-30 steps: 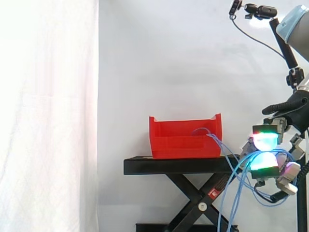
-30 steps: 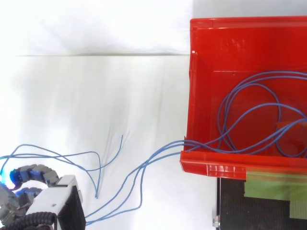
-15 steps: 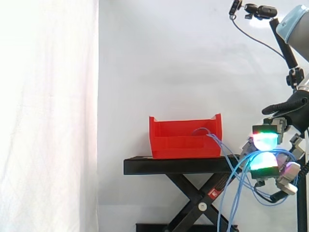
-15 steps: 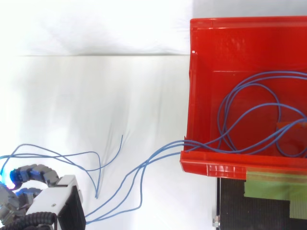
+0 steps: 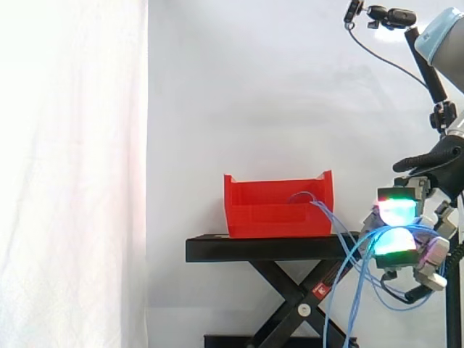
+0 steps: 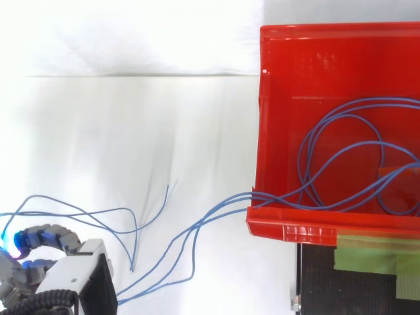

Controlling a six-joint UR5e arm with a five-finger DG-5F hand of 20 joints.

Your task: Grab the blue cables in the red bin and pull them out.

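Blue cables (image 6: 223,207) trail out of a red bin (image 5: 275,210) at the centre of the side view, leaving over its right-hand rim and sagging in long loops toward the lower right of the frame. There the robot's hand (image 5: 396,243) has its fingers curled round the strands, with pads glowing green, cyan and magenta; it hangs to the right of the bin, roughly level with the bin and well apart from it.

The top view shows what the level camera cannot: much of the cable lies coiled in wide loops on the floor of the bin (image 6: 282,65), at the right of the frame. Several strands cross the bin's lower left corner and run diagonally to the hand (image 6: 59,275) in the lower left corner. Loose ends fan out above the hand against the pale background.

The side view alone shows the height. The bin sits on a black stand (image 5: 261,249) with crossed legs, a white curtain (image 5: 72,174) hanging at the left. The arm enters from the right edge, the hand turned toward the bin.
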